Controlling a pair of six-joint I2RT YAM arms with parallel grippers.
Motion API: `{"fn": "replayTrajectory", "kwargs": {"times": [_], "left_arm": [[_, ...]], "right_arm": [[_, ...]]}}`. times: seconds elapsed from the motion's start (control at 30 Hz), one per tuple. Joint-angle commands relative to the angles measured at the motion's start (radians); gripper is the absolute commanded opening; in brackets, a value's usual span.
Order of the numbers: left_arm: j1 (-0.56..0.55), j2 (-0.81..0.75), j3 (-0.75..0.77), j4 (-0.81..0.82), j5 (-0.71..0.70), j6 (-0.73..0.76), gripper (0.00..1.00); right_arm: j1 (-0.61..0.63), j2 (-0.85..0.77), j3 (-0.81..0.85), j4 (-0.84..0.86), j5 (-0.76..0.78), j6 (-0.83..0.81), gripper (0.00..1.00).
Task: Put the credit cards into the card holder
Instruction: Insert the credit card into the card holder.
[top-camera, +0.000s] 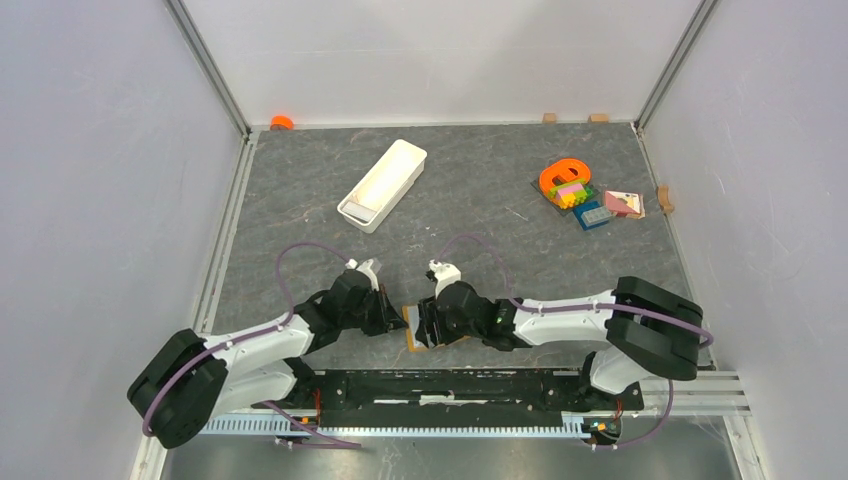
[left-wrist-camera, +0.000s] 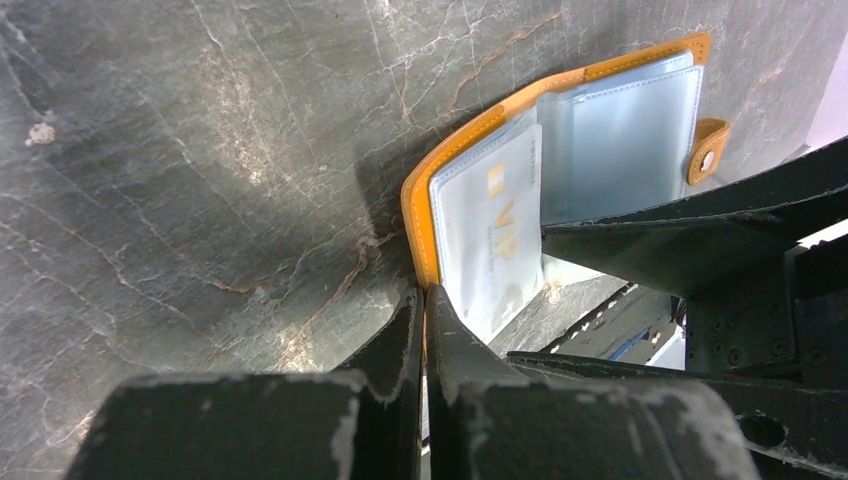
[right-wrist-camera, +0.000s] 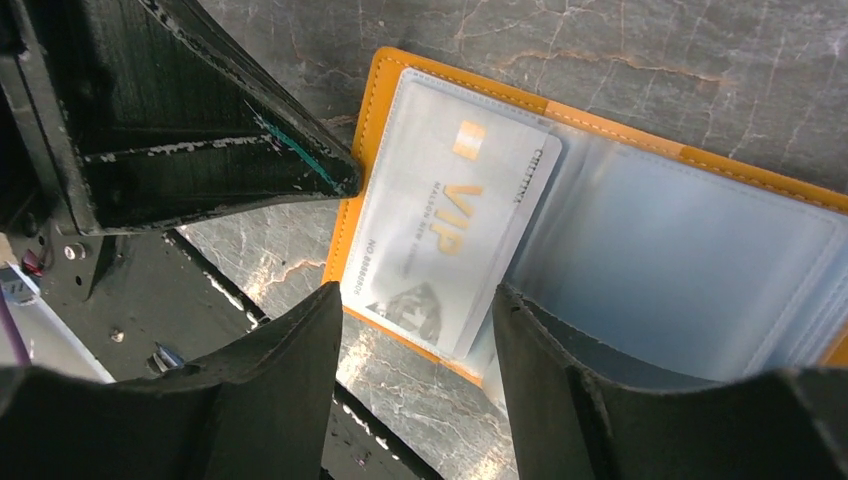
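slippage is the main worry: the left end effector (left-wrist-camera: 422, 320) is closed tight with its tips at the orange edge of the card holder (left-wrist-camera: 620, 130). i cannot tell whether it pinches the cover or only presses on it, so a push from the other side could skate the holder across the bench (left-wrist-camera: 200, 150) or let the cover fold up. the right end effector (right-wrist-camera: 415, 295) stands partly spread, its jaws astride the near end of the credit card (right-wrist-camera: 450, 230), with no firm grip showing. if it nudges off-line, the card may jam at the seam of the sleeve (right-wrist-camera: 415, 110), buckle the thin plastic, or ride over the pocket rather than into it. the holder lies open at the near edge of the bench, between the two arms and well apart from the white tray (top-camera: 383, 183). it is orange-tan outside, with a snap tab (left-wrist-camera: 708, 160) on one side and clear, pale blue-grey pockets inside. the silvery card with gold lettering sits on the side nearest the left end effector, one long edge seemingly proud of its pocket.
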Motion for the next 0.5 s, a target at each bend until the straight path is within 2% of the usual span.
{"fn": "replayTrajectory", "kwargs": {"times": [0.0, 0.2, 0.3, 0.47], "left_arm": [[-0.005, -0.032, 0.002, -0.025, -0.035, -0.009, 0.02], [-0.005, -0.046, 0.015, -0.074, -0.062, 0.012, 0.02], [-0.005, -0.034, 0.020, -0.074, -0.055, 0.015, 0.02], [-0.005, -0.033, 0.021, -0.073, -0.053, 0.016, 0.02]], "right_arm": [[0.015, -0.048, 0.040, -0.069, 0.062, -0.045, 0.63], [-0.001, -0.176, 0.047, -0.246, 0.186, -0.119, 0.69], [-0.035, -0.215, 0.034, -0.284, 0.166, -0.148, 0.68], [-0.088, -0.244, -0.024, -0.255, 0.068, -0.162, 0.60]]}}
